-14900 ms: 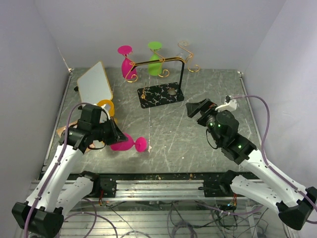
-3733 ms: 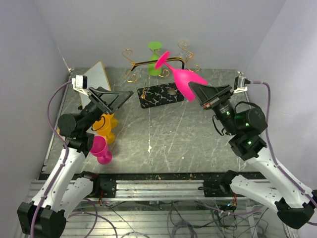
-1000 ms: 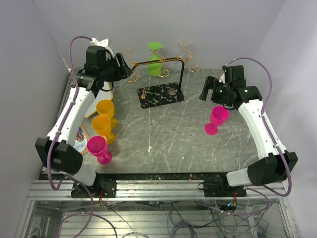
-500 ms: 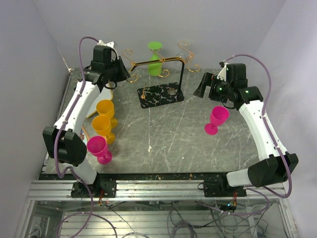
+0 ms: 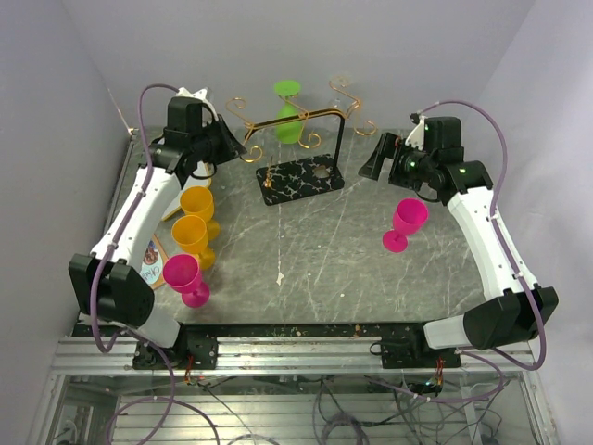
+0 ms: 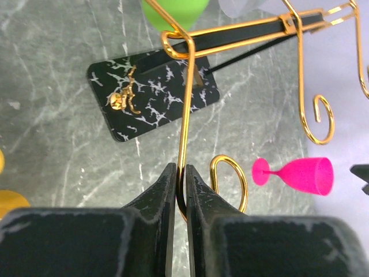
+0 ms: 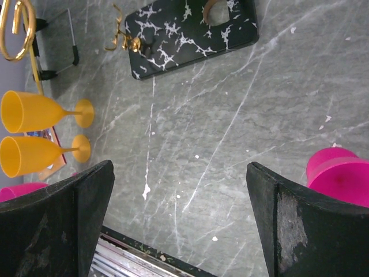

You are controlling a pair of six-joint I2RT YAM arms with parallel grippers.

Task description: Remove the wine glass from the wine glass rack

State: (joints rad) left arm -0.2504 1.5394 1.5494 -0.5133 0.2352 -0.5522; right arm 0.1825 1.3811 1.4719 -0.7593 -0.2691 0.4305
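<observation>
Pinching a gold wire arm of wine glass rack, L claw is closing narrow on it, at desk's rear left. Rack is standing at back centre; green wine glass is hanging upside down on it. R claw is gaping wide, holding nothing, near upright pink glass at desk's right.

We're in a robot lab test cell: plain pale walls box in a grey stone-look tabletop. White robot arms sit bolted to an aluminium rail, cables trailing underneath.
</observation>
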